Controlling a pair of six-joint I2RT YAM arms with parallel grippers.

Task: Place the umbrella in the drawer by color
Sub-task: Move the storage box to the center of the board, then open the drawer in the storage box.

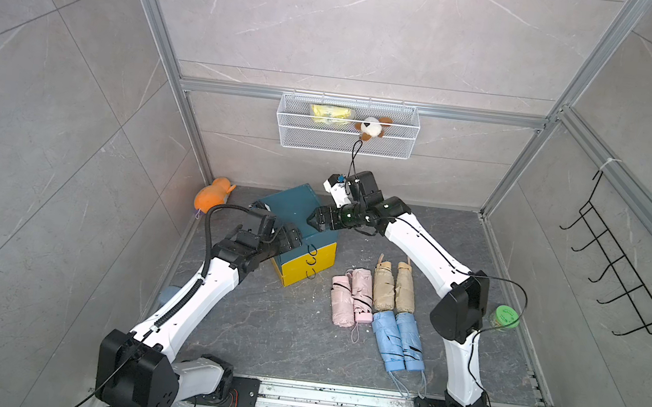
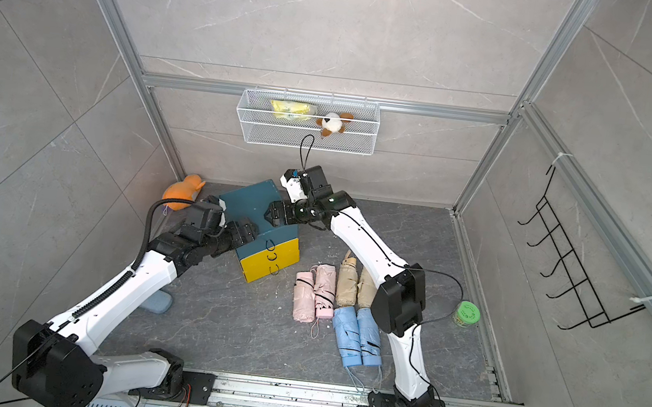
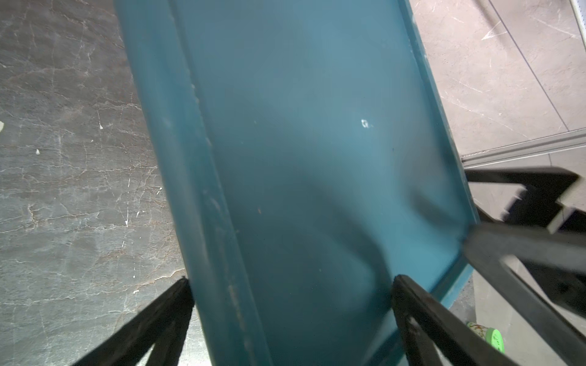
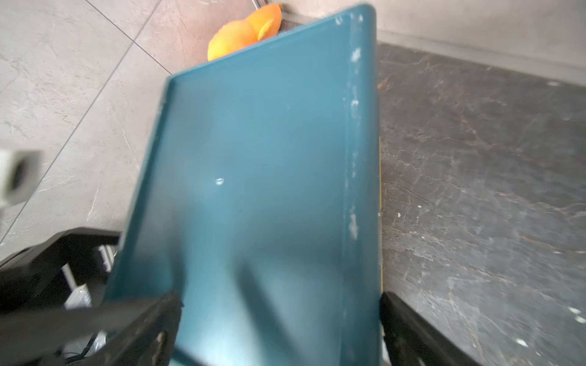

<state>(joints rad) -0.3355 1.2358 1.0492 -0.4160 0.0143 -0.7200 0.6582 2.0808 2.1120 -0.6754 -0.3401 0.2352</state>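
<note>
Nothing can be read in any view. The yellow packet (image 1: 332, 115) in the wire basket (image 1: 403, 148) carries some dark print, seen in both top views, but it is too small and blurred to make out a word. The green lid (image 1: 507, 316) of the jar beside the right arm shows a pale pattern that gives no letter or number. On the teal top of the drawer cabinet (image 3: 317, 79) the wrist views show one small white mark (image 3: 365, 123), which is only a scuff or ring and not a legible character.
</note>
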